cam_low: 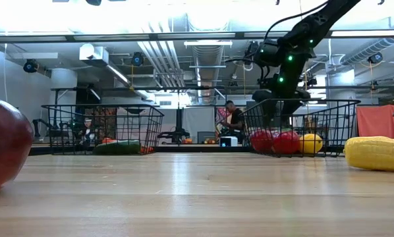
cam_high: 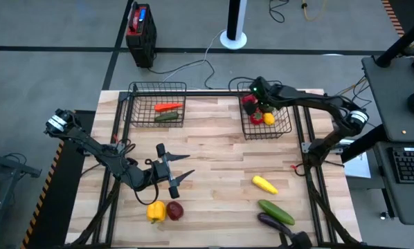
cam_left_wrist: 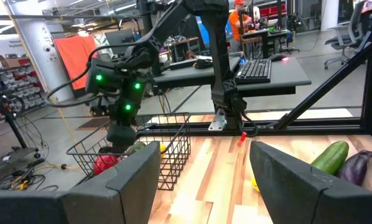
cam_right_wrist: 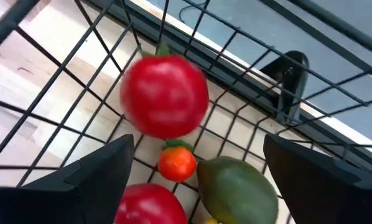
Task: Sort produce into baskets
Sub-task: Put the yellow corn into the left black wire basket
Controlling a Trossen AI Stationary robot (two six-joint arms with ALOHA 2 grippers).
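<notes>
Landmark: right basket (cam_high: 283, 128), black wire mesh, at the far right part of the wooden table (cam_high: 221, 173).

Right gripper (cam_high: 257, 97) hangs over the right basket's far left corner, fingers spread wide, holding nothing. In the right wrist view a red tomato (cam_right_wrist: 164, 95) sits between and beyond the fingers (cam_right_wrist: 86, 180), not touched by them. Just beside it lie a small orange-red piece (cam_right_wrist: 176, 162), a second red piece (cam_right_wrist: 145, 205) and a green fruit (cam_right_wrist: 239, 190), all inside the basket. From above, a yellow piece (cam_high: 268, 119) also lies in that basket beside the red ones.

Left basket (cam_high: 141, 90) stands well to the left of the right basket, level with it. It holds 1 carrot (cam_high: 167, 107) and 1 dark green cucumber (cam_high: 167, 117), side by side.

Left gripper (cam_high: 171, 171) is well apart from the right basket, out over the table's near left half, fingers spread, empty. Near it, on the side away from the right basket, lie a yellow pepper (cam_high: 156, 211) and a dark red apple-like piece (cam_high: 174, 210), touching each other.

Loose on the table, nearer the front edge than the right basket: a yellow corn-like piece (cam_high: 264, 184), then a green cucumber (cam_high: 275, 211), then a purple eggplant (cam_high: 274, 222) just beside it at the edge.

A red-and-black box (cam_high: 140, 33) stands on the floor beyond the left basket. People show in the room behind the table in the low view.
</notes>
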